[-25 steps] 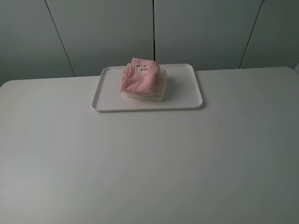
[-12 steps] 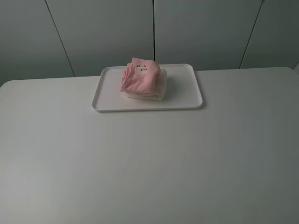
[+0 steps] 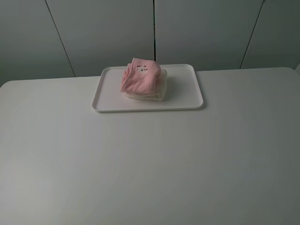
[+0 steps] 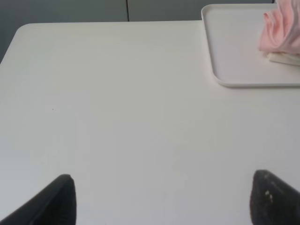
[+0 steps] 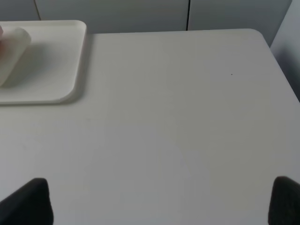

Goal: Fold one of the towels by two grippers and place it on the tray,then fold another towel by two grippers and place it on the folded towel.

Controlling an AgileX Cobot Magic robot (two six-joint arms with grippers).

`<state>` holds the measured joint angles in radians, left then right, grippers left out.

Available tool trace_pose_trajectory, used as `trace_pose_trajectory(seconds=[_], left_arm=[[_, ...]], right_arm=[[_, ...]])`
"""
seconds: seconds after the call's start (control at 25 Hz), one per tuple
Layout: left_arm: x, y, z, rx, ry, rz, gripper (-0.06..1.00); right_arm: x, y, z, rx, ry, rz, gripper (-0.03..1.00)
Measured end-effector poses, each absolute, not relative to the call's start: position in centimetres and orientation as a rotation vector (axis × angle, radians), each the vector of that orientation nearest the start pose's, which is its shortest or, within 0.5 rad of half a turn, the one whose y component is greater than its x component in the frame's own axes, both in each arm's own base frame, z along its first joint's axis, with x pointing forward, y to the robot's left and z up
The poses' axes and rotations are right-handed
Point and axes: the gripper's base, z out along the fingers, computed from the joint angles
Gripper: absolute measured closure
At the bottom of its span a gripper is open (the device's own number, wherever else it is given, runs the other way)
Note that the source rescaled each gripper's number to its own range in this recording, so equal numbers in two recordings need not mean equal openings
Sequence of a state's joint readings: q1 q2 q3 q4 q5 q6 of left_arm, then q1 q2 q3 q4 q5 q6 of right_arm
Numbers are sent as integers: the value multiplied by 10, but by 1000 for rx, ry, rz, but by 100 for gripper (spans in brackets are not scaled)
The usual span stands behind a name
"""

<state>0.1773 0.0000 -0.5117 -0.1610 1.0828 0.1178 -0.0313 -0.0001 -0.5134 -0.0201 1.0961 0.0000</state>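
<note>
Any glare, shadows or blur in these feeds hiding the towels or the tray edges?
Exterior high: soft even light, no glare; the pink towel on the cream towel is sharp, and the tray rim casts a faint shadow. Left wrist: open left gripper fingertips dark and blurred. Right wrist: right gripper likewise; cream towel washed out at the frame edge.

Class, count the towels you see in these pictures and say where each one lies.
2. The pink towel sits folded on top; the cream-white towel lies beneath it, mostly covered, on the tray.
</note>
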Motion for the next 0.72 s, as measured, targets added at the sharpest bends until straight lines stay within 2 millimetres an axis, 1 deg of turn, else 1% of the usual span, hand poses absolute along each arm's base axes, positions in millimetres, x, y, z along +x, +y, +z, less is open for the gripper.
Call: trace_pose_trajectory(seconds=[0.36,0.52,0.72], left_arm=[[-5,-14,280,-50,2043,-9,-2],[-5,-14,280,-50,2043,-9,-2],[-5,-14,280,-50,2043,-9,-2]], right_arm=[[-8,-1,278,-53,2066,-2,-3],[-8,0,278,-75,2065,57,-3],[-8,0,278,-81,2065,61,-3]])
